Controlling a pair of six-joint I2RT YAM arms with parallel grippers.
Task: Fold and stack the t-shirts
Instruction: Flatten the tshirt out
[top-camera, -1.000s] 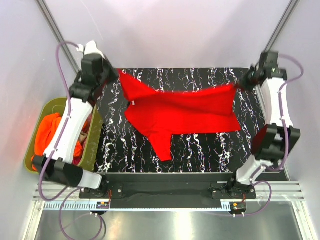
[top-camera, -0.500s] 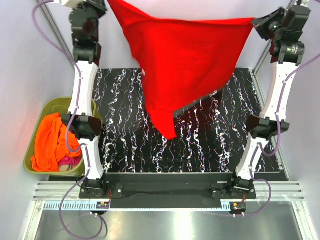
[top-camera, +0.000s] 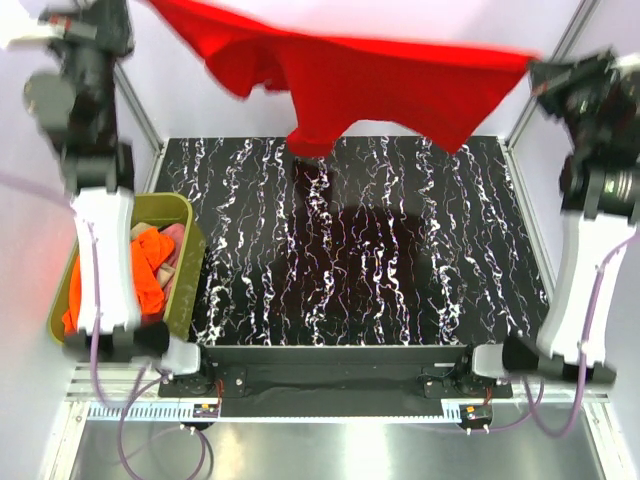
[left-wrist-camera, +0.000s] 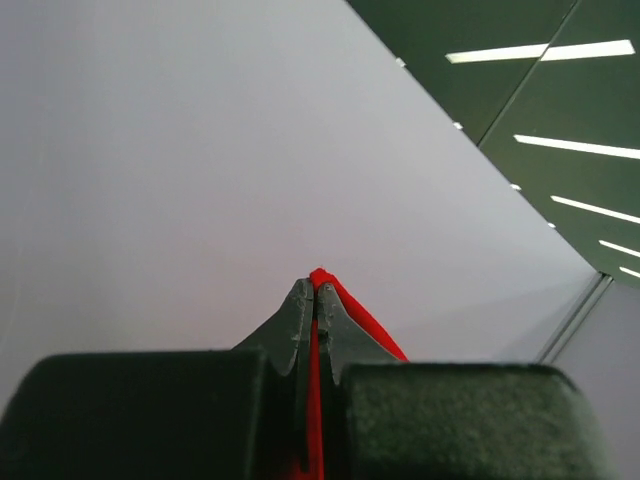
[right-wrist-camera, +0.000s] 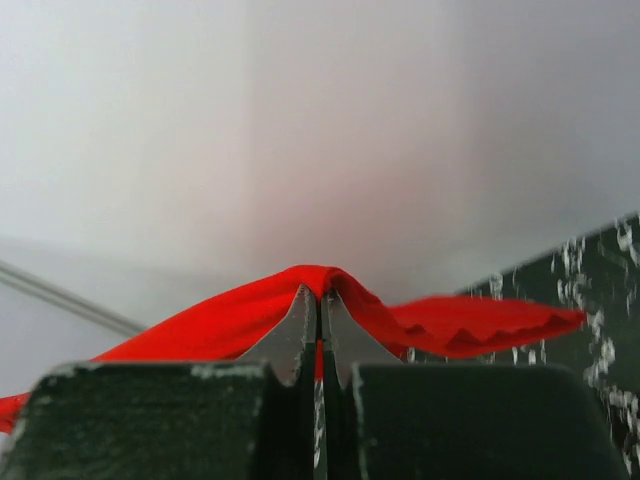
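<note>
Two-point hold on red t-shirt (top-camera: 380, 75), stretched in the air above the 12 o'clock edge of the table (top-camera: 400, 290), clear of its surface. Clamped tight on the cloth at 11 o'clock by left gripper (left-wrist-camera: 315, 290), at 2 o'clock by right gripper (right-wrist-camera: 321, 300). Judged early in task: no fold made, no stack begun. Left to do: lay flat, fold, then repeat for orange t-shirt (top-camera: 148, 275) and other cloth in olive tub (top-camera: 192, 220) at 8 o'clock.

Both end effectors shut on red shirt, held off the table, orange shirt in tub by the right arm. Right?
Wrong side: the tub with the orange shirt sits by the left arm (top view). Left end effector and right end effector do pinch the red shirt above the table.
</note>
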